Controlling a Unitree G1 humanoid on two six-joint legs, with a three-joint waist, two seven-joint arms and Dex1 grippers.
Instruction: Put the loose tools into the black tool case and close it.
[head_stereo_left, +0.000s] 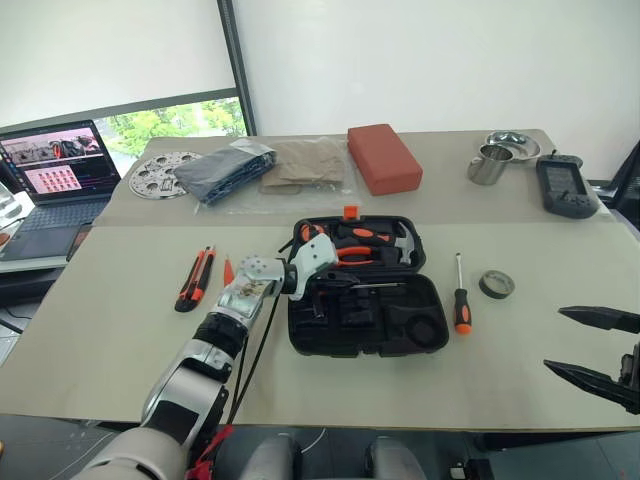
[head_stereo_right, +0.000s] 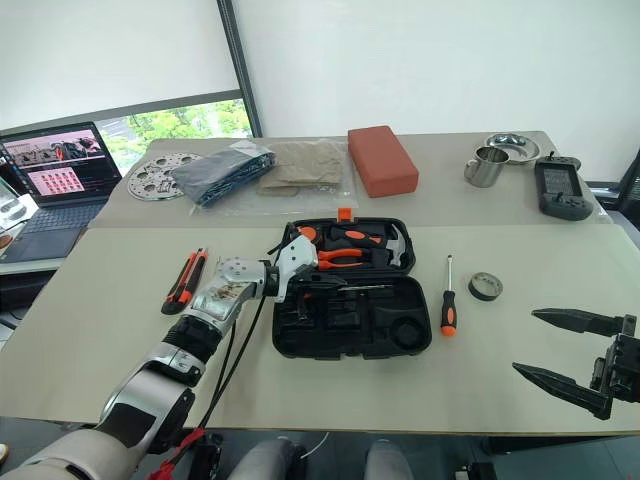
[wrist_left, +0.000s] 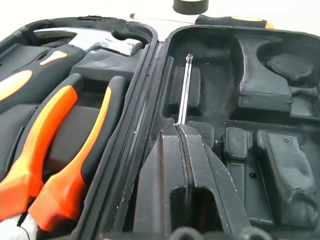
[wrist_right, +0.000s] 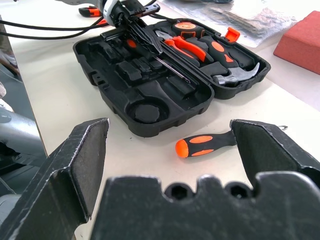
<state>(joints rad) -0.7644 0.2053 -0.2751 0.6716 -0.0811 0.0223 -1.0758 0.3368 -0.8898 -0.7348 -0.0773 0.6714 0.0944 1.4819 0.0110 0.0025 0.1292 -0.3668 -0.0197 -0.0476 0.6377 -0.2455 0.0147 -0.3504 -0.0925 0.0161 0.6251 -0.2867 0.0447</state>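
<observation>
Tools lie partly loose on the table (head_stereo_left: 100, 330): a utility knife (head_stereo_left: 195, 279) left of the open black case (head_stereo_left: 365, 290), and one screwdriver (head_stereo_left: 461, 297) on its right. The left gripper (wrist_left: 179, 131), fingers closed, is empty, over a second screwdriver (wrist_left: 184, 90) that lies in the case's near half. The right gripper (head_stereo_right: 570, 352) hovers well apart, fingers spread wide, holding nothing.
</observation>
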